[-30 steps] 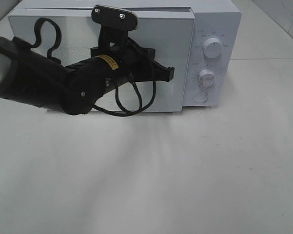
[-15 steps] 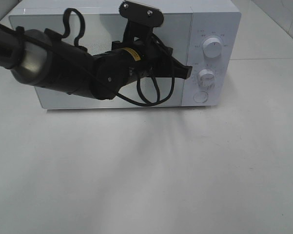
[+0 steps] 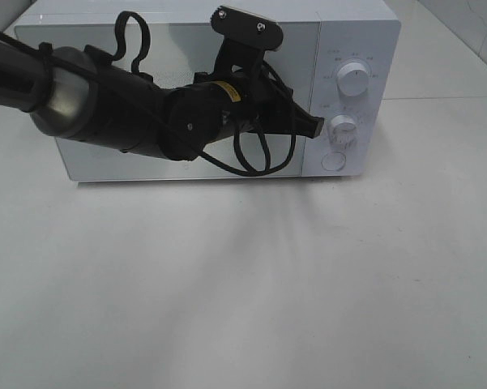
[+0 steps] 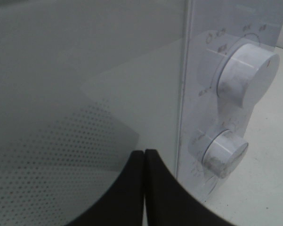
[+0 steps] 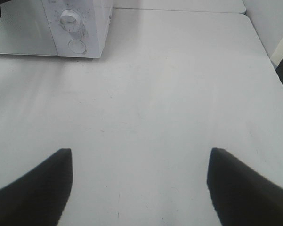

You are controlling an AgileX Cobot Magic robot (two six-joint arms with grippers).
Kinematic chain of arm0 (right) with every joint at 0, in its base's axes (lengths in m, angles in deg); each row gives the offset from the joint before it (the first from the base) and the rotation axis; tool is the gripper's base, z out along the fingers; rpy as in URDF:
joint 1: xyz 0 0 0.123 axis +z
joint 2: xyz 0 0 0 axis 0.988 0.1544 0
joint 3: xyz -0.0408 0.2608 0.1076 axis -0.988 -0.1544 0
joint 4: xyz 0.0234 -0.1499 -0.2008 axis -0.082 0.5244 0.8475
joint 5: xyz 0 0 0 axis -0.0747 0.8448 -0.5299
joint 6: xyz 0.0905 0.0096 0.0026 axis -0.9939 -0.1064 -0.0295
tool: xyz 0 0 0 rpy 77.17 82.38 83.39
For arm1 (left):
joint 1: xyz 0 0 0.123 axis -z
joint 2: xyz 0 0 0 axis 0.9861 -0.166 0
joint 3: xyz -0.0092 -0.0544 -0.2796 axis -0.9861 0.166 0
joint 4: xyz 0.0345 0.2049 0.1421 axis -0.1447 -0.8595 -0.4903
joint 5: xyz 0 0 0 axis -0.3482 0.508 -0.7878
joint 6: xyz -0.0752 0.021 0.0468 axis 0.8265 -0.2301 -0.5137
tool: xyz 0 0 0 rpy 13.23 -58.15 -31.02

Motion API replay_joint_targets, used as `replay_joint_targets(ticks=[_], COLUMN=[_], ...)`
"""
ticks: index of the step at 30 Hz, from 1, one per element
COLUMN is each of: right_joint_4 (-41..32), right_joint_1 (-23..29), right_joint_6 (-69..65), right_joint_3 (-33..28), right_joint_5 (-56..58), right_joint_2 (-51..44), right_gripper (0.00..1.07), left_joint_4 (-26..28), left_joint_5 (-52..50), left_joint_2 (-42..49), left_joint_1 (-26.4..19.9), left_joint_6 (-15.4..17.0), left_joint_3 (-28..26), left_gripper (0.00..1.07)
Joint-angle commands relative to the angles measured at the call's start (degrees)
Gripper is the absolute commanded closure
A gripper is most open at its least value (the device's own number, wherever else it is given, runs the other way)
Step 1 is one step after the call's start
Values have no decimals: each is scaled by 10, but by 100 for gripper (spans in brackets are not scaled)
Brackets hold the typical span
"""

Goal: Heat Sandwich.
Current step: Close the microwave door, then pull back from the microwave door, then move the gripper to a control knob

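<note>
Left gripper (image 3: 312, 126) at the shut microwave door (image 3: 301, 57)
Its fingers are pressed together, just left of the lower knob (image 3: 343, 128); right gripper (image 5: 139, 188) spread wide over the table (image 3: 308, 284); sandwich unseen, arm (image 3: 105, 121) screens the door.

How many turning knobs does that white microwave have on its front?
2. Both sit on the microwave control panel: the upper knob near the top, the lower knob under it. A flat round button lies below them. The arm hides only part of the door.
</note>
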Motion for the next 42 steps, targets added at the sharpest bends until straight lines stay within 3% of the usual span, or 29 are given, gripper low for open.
replay_joint_targets(ticks=[1, 19, 26, 29, 31, 32, 33, 34, 35, 36, 37, 39, 42], right_joint_4=[1, 1, 1, 1, 1, 1, 1, 1, 1, 1, 1, 1, 1], right_joint_1=[-5, -5, -5, -5, -5, -5, -5, -5, -5, -5, -5, -5, -5], right_joint_6=[3, 3, 3, 3, 3, 3, 3, 3, 3, 3, 3, 3, 3], right_joint_3=[-1, -1, -1, -1, -1, -1, -1, -1, -1, -1, -1, -1, -1], right_joint_5=[-3, -3, -3, -3, -3, -3, -3, -3, -3, -3, -3, -3, -3], right_joint_2=[-15, -15, -15, -15, -15, -15, -15, -15, -15, -15, -15, -15, -15], right_gripper=[31, 31, 31, 31, 31, 31, 31, 31, 31, 31, 31, 31, 31], left_joint_4=[46, 43, 47, 52, 54, 54, 56, 62, 66, 70, 70, 70, 66], left_joint_5=[-59, -90, -24, 26, 74, 74, 95, 132, 151, 172, 172, 227, 258], left_joint_2=[15, 125, 184, 211, 237, 237, 244, 259, 264, 270, 270, 290, 304], left_joint_1=[-28, 39, 45, 45, 45, 45, 45, 45, 43, 43, 43, 37, 34], left_joint_6=[3, 3, 5, 5, 5, 5, 5, 5, 5, 5, 5, 5, 5], left_joint_3=[1, 172, 223, 242, 255, 255, 257, 258, 258, 258, 258, 258, 258], left_gripper=[106, 106, 105, 95, 72, 72, 63, 51, 29, 17, 17, 1, 2])
